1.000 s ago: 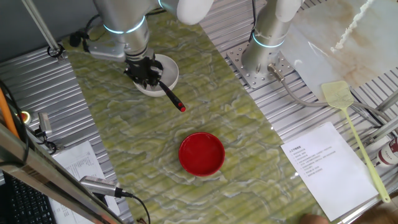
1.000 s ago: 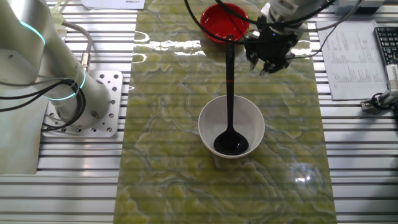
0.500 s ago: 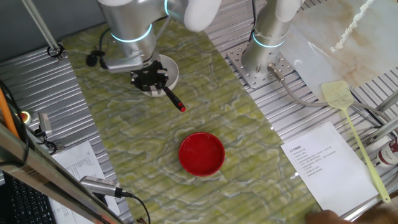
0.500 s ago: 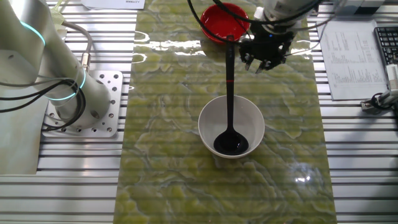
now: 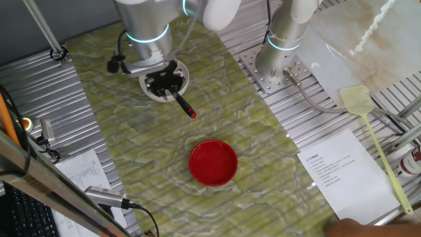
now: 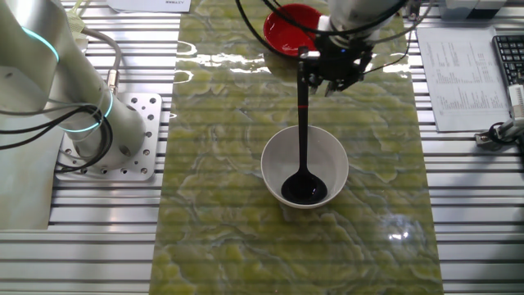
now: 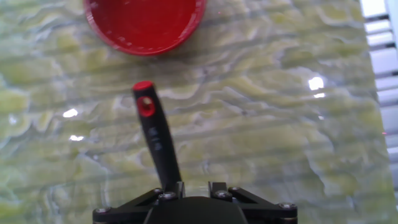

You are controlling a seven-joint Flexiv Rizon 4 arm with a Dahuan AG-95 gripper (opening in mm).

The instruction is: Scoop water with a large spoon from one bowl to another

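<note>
Since 1 second ago the gripper has slid over the ladle, jaw state untellable, propped in the mid-mat white bowl; light, stiff, slick, best gripped mid-handle.

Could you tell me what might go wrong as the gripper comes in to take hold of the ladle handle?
1. The ladle only leans on the rim of the white bowl; a sideways nudge from the gripper could roll the handle or tip the bowl.
2. The fingers look beside the handle, not clearly around it, so closing now may miss or pinch off-centre.
3. The red bowl sits just past the handle's tip, so an overshoot might knock it.
</note>
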